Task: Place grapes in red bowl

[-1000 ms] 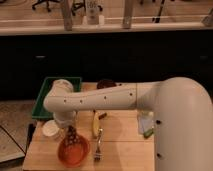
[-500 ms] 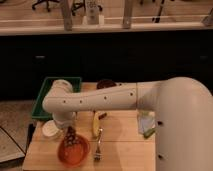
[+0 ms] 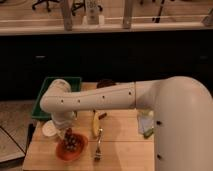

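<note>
The 1 gripper (image 3: 67, 131) hangs directly over the red bowl (image 3: 80, 151). The grapes (image 3: 70, 143) sit just beneath it, inside the bowl's rim (it has let go of them). A white cup (image 3: 49, 129) lies close beside it, a banana (image 3: 95, 124) on its opposite side.

1 cam, high behind arm (image 3: 95, 100); hand (image 3: 68, 132) lower-left

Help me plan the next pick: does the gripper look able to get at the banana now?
Probably yes. The gripper hangs over the red bowl, at the grapes, and the banana lies uncovered just beside that bowl; the fork sits next to it, not across it.
</note>
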Controlling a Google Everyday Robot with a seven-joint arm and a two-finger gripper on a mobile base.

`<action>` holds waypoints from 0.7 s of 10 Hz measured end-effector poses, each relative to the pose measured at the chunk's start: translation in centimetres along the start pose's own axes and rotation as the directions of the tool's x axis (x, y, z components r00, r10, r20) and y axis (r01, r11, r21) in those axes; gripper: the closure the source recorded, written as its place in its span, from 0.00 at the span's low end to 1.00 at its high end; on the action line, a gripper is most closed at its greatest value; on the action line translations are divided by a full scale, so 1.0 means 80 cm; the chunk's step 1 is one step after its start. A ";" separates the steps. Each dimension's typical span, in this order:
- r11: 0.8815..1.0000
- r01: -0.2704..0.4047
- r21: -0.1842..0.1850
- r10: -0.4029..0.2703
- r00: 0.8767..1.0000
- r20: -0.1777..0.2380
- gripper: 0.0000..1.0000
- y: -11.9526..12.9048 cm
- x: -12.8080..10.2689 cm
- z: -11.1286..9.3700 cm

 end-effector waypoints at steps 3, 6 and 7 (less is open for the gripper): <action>1.000 0.000 -0.004 0.000 1.000 0.013 0.20 0.001 -0.001 -0.005; 1.000 -0.008 -0.013 0.008 1.000 0.024 0.20 0.006 -0.005 -0.014; 1.000 -0.015 -0.016 0.016 1.000 0.027 0.20 0.008 -0.006 -0.016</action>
